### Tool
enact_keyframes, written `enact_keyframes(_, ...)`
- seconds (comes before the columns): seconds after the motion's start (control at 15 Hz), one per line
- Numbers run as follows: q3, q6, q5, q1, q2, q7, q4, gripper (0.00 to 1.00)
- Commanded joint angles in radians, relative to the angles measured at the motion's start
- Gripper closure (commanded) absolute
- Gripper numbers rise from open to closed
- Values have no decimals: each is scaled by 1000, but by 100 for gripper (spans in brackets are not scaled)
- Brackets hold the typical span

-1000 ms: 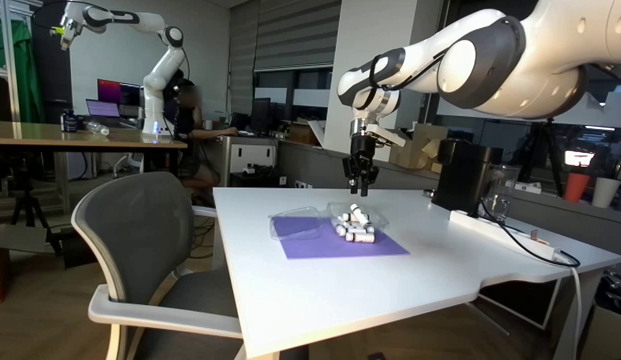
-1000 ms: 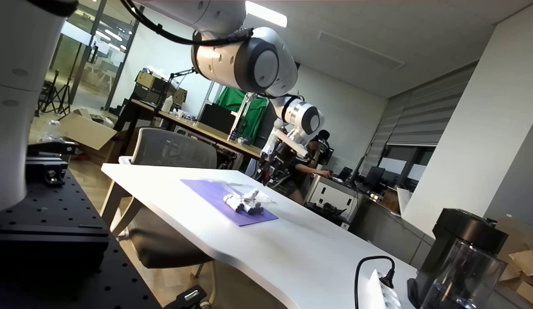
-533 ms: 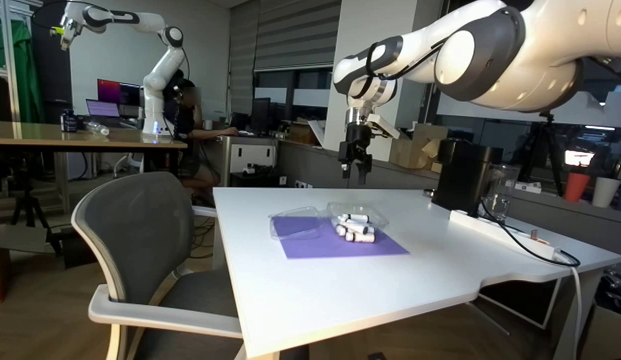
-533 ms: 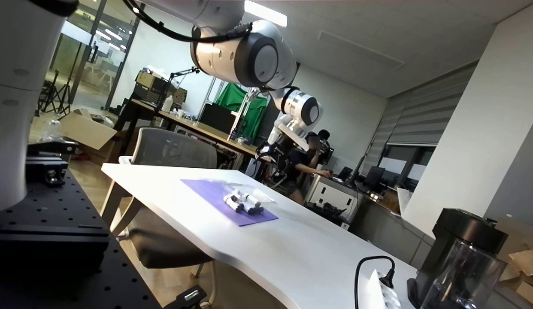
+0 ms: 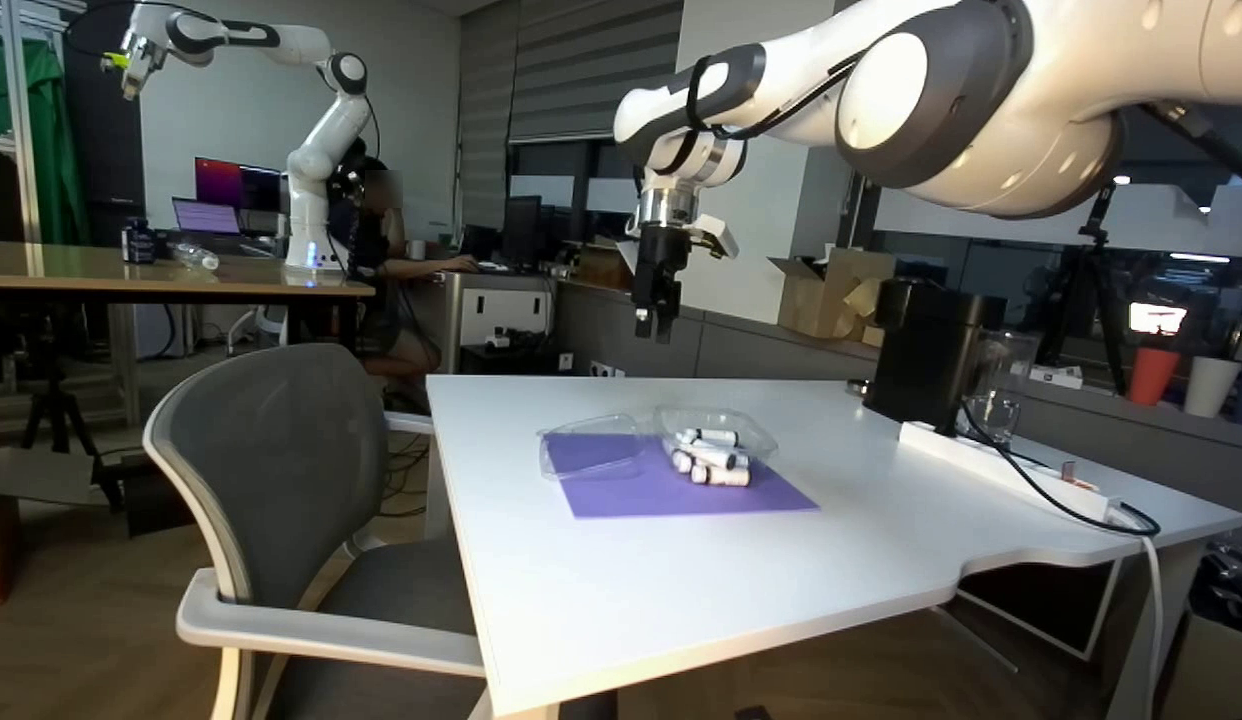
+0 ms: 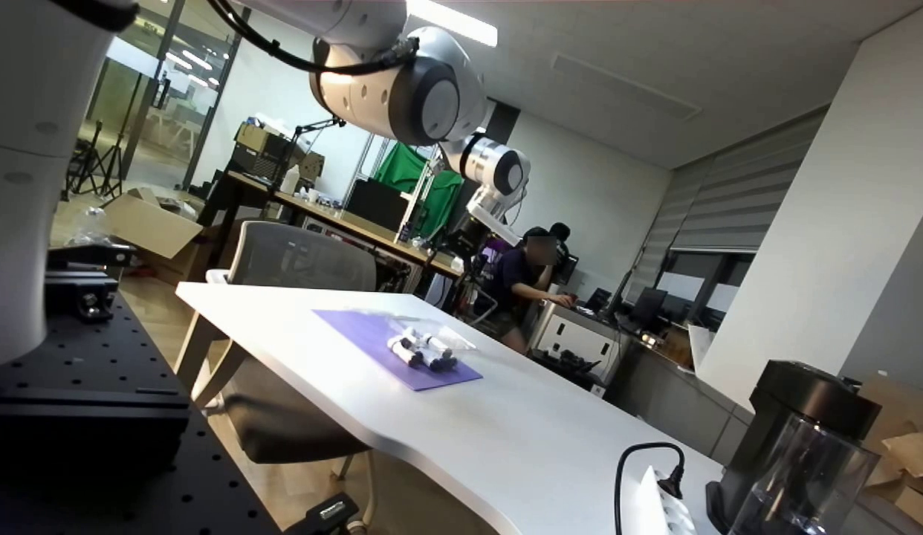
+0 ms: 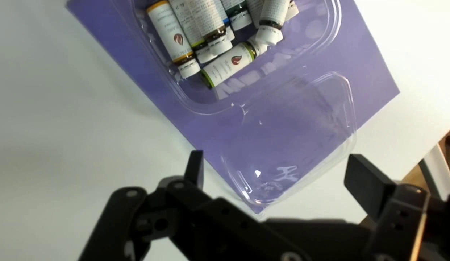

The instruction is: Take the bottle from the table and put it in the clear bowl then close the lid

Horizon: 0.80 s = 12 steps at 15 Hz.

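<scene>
In the wrist view the two jaws stand wide apart from each other. In an exterior view they point downward, well above the table [image 5: 831, 570], at the end of a white robot arm [image 5: 886, 95]. A little further out, in the wrist view, lies the clear lid [image 7: 294, 137]; its nearest corner appears in the gap between the jaws. The lid is mostly over a purple sheet [image 7: 362, 61], and one side of it reaches past the edge of this sheet. Just beside the lid is the clear bowl [image 7: 333, 21], and their edges meet; whether they are joined, I cannot tell. Inside the bowl are several small bottles [image 7: 207, 18] with white caps, some lying over others. A bottle with orange bands [image 7: 172, 36] lies along the wall, and a bottle with green bands [image 7: 230, 65] lies crosswise, at the side toward the lid. Well apart from the bowl, the table carries a black machine [image 5: 916, 350] and a white power strip [image 5: 981, 465]. A grey chair [image 5: 271, 470] stands at the table. In the background a second robot arm [image 5: 311, 170] stands on a brown desk [image 5: 71, 265].
</scene>
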Motion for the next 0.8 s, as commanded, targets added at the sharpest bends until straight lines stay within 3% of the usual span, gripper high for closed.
enact_keyframes(0.0, 1, 0, -5, 8, -4, -6, 0, 0)
enact_keyframes(0.73, 2, 0, -12, 3, -8, -24, -1, 0)
